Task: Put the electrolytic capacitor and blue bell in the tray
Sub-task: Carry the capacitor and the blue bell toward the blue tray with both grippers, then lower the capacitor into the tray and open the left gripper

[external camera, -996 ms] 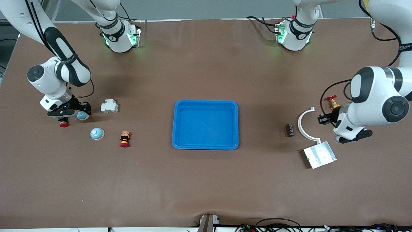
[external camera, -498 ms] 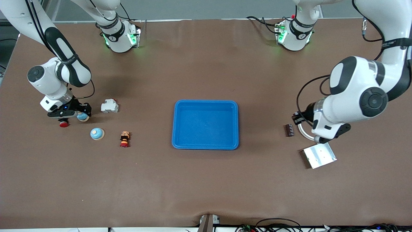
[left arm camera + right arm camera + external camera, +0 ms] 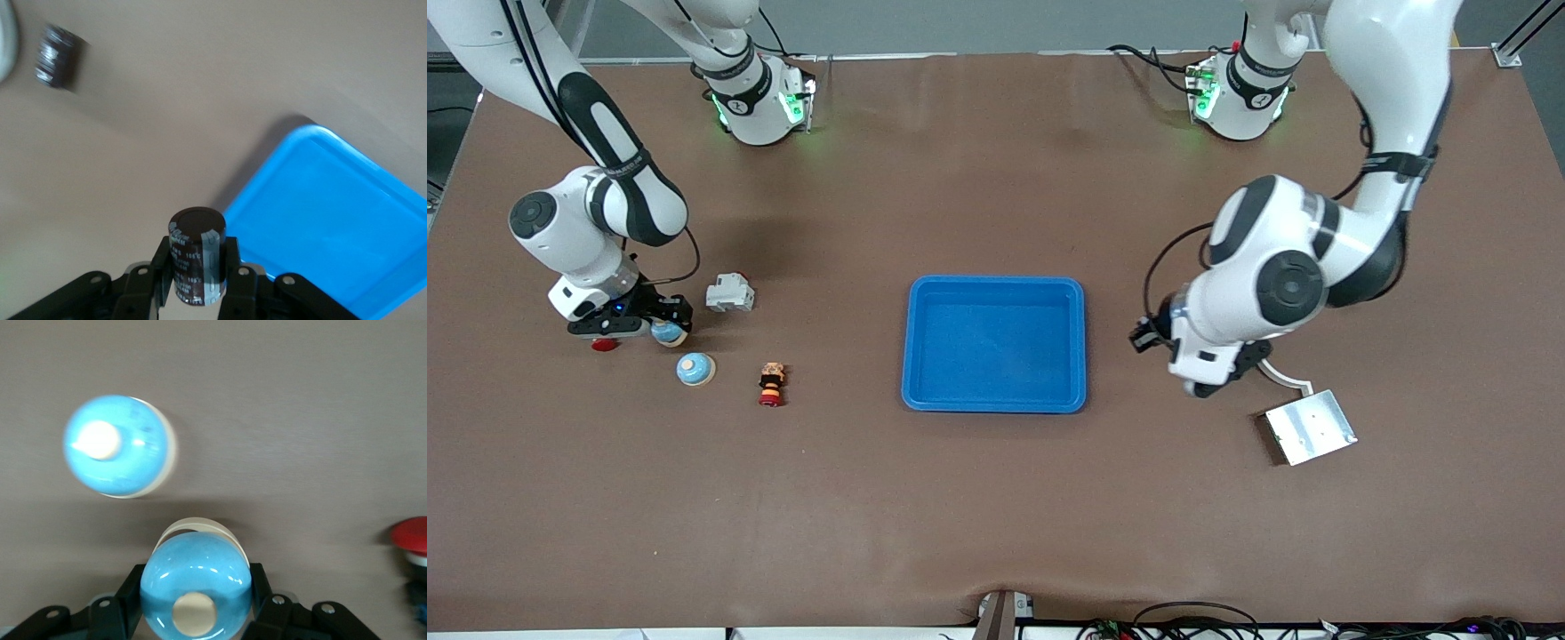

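The left claw [image 3: 197, 293] is clamped on an electrolytic capacitor [image 3: 195, 257], up over the desk [image 3: 996, 498] just beside the tray [image 3: 994, 404] — the right claw [image 3: 193, 613] grips a blue bell [image 3: 195, 587], a second bell [image 3: 119, 447] lying near it.

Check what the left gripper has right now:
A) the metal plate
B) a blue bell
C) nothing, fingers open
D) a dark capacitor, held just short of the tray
D: in the left wrist view the left gripper is shut on a dark capacitor, with the blue tray just ahead.
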### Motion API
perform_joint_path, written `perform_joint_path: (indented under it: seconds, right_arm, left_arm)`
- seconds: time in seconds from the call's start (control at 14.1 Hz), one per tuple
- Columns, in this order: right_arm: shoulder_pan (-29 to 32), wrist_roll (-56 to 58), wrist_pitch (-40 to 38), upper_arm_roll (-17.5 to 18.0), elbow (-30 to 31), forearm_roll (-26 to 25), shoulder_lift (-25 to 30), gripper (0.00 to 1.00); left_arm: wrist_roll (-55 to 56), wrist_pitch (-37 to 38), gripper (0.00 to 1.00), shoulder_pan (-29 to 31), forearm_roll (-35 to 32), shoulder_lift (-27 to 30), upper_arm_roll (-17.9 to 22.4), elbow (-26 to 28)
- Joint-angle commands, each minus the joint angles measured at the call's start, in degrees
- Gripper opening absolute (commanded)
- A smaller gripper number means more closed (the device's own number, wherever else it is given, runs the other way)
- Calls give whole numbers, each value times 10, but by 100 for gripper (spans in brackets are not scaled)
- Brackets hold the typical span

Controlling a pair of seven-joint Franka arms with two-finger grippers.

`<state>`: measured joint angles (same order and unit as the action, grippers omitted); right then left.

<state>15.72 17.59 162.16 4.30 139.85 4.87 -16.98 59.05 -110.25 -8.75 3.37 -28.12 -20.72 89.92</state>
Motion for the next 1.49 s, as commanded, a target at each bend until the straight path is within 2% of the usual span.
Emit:
perform_joint_path:
  seconds: [0.0,0.28,0.78,1.14,1.42]
  right_arm:
    - [-24,-46,-112,4,-34,13,51,0]
    - [-70,-144,-233,3,-94,11,83,0]
    - [-209,-398,-259,2,-159,1,74,0]
    - [-278,-564,-279,3,-227,-56,21,0]
    - [-311,-640,-287,3,-287,-57,-33,0]
  left_arm:
    - [51,-39,0,-42,1,-39,3,-17]
    - [99,-91,0,-89,-7,-93,8,-17]
    - [123,-113,0,-122,-33,-150,9,-15]
    - [123,-116,0,-136,-34,-171,18,-15]
    - [126,-116,0,-139,-34,-176,23,-14]
